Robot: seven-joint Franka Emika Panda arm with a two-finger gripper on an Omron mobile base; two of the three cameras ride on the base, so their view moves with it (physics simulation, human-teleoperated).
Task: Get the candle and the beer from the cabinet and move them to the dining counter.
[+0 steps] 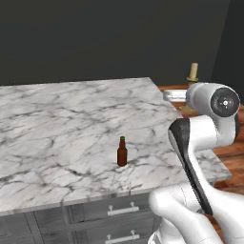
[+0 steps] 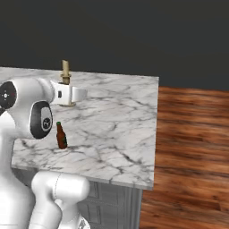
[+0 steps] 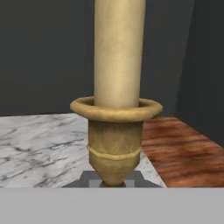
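I see the beer [image 1: 122,152] upright on the white marble desk [image 1: 57,124], near its front edge above grey drawers [image 1: 114,209]. The candle is up in the air. The gripper [image 3: 114,179] is at its stem; I cannot tell its grip.

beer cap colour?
Green, on the brown beer standing on the dining counter. Left base view shows it best.
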